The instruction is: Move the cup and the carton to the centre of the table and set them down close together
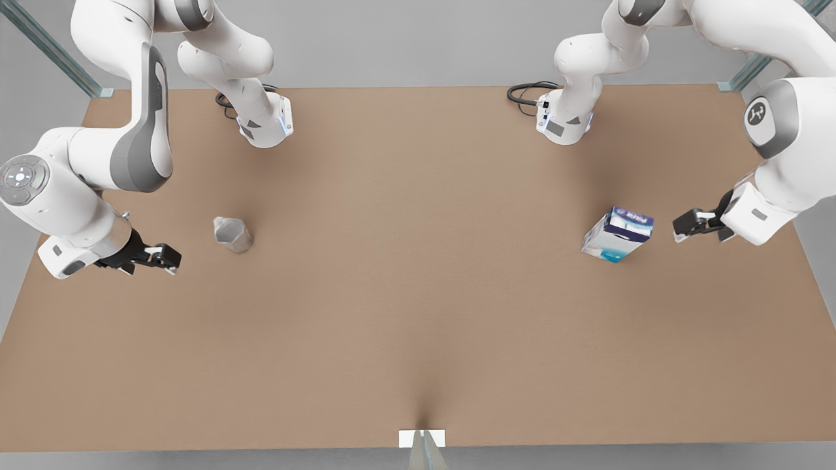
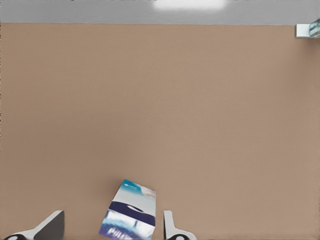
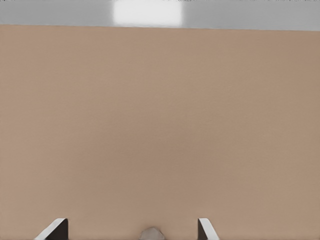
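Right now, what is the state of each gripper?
Left gripper: open, beside the carton, holding nothing.
Right gripper: open, near the cup, holding nothing.

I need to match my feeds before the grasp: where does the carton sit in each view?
Front view: the carton stands on the table toward the front view's right, just beside the left end effector, not touching.
Left wrist view: the carton lies between that end effector's open fingers.
Right wrist view: not in it; the cup is there.
Shared landmark: the plain brown table.
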Available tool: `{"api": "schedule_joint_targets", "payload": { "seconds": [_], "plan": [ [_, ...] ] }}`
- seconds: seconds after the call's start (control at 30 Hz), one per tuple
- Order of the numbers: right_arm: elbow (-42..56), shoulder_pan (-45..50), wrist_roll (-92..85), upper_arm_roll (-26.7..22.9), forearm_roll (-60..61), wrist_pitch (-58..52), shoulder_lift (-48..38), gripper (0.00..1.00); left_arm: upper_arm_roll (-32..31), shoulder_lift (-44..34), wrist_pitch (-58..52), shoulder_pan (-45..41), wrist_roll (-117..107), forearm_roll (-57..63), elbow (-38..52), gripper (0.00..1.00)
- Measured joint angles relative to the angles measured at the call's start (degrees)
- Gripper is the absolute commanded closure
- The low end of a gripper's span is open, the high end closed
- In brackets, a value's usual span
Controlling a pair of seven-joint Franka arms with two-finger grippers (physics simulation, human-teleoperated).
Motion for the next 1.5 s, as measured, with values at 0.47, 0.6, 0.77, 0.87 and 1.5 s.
{"api": "schedule_joint_targets", "payload": {
  "seconds": [0.47, 0.6, 0.77, 0.87, 1.5],
  "plan": [
    [-43.8, 0.5, -0.3, 0.8, -0.2, 18.4, -15.1, 0.0, 0.1, 1.9, 0.1, -0.1, -0.2, -0.3, -2.0, 0.0],
    [-45.6, -1.7, -0.3, 3.0, -0.2, 22.4, -12.0, 0.0, 0.2, 1.2, 0.6, -0.1, -0.3, -0.1, -4.3, 0.0],
    [-49.5, -1.2, -0.2, 3.6, -0.2, 22.3, -11.9, 0.0, 0.2, 1.2, 0.7, -0.1, -0.3, 0.0, -4.8, 0.0],
    [-49.8, -0.1, -0.3, 4.2, -0.2, 23.3, -10.4, 0.0, 0.2, 1.2, 0.6, -0.2, -0.3, 0.0, -4.8, 0.0],
    [-49.7, 2.3, -0.3, 4.3, 0.0, 25.0, -4.3, 0.0, 3.2, 2.1, 5.2, -1.5, -17.2, 0.9, -12.5, 0.0]
  ]
}}
